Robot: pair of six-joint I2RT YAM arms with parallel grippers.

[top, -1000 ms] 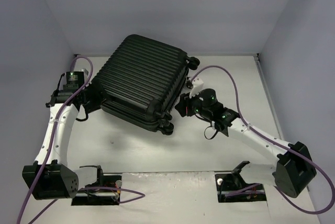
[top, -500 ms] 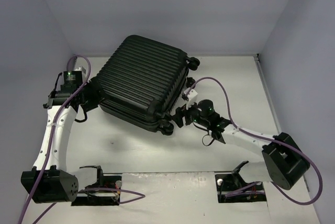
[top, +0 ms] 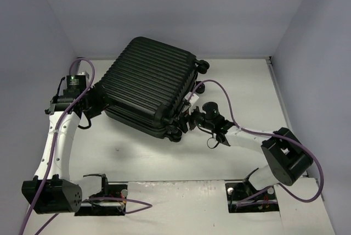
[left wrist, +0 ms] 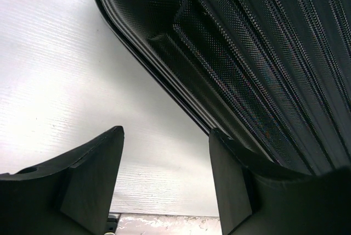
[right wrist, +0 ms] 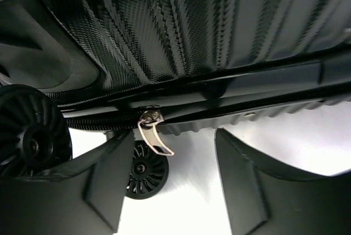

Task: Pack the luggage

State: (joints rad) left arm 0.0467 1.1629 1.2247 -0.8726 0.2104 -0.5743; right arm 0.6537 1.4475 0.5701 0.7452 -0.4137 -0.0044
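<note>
The luggage (top: pixel 151 84) lies flat on the table (top: pixel 247 81), ribbed shell up, in the far left part of the surface and skewed to its edges, its wheeled end pointing toward the middle. Both halves are brought together, so nothing of the lining or of any contents shows, and the filling and the lowering of the lid look done. What seems left is the zip: in the right wrist view the silver zipper pull (right wrist: pixel 153 133) hangs at the seam beside a small wheel (right wrist: pixel 143 169), and past it a dark gap runs between the shells, which I judge to be unzipped, though I cannot be sure. The right gripper (right wrist: pixel 175 136) has its jaws apart just short of that pull, gripping nothing. The left gripper (left wrist: pixel 164 136) stands at the case's left side, jaws apart too, bare table between them, one finger (left wrist: pixel 230 174) close against the shell's rim, probably to brace it
</note>
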